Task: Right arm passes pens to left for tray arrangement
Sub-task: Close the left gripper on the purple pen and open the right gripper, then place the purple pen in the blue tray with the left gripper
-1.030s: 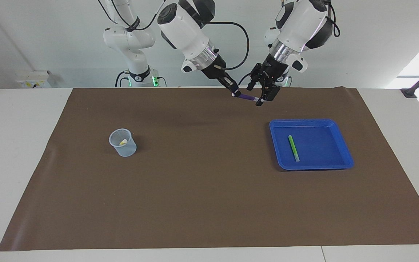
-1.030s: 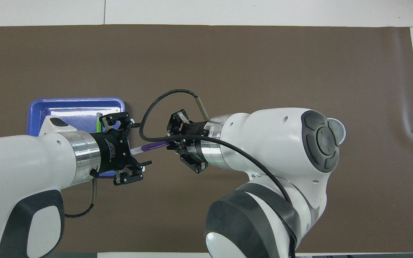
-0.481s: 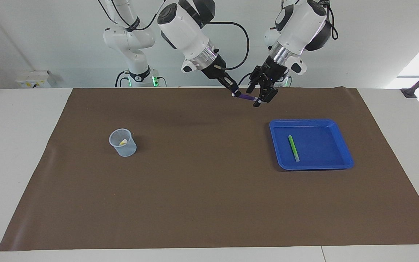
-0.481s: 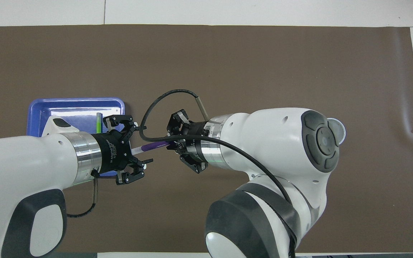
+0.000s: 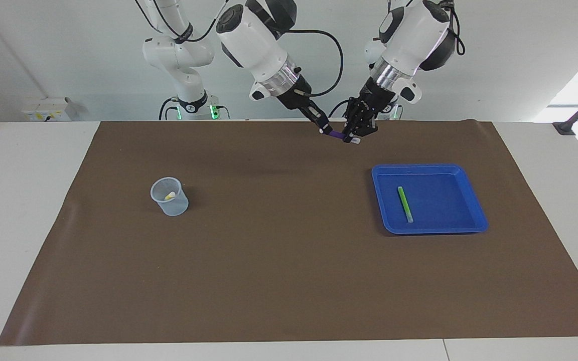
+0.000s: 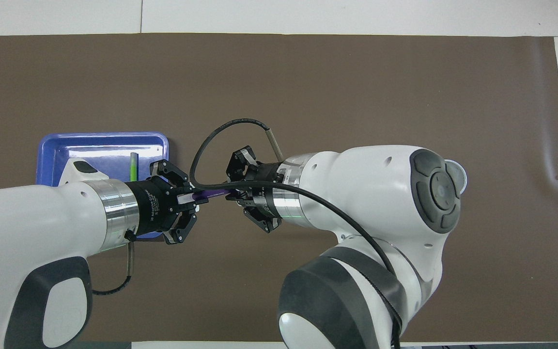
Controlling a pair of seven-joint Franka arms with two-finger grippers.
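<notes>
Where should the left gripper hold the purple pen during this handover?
On its pale end, coming from the tray's side. The purple pen slants down toward the left gripper between the arms, the right gripper shut on one end, so only the other is free; the left gripper is shut there.

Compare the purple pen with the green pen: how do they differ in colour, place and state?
The purple pen is held in the air by both the left gripper and the right gripper; the green pen lies loose in the blue tray. Both are thin markers.
</notes>
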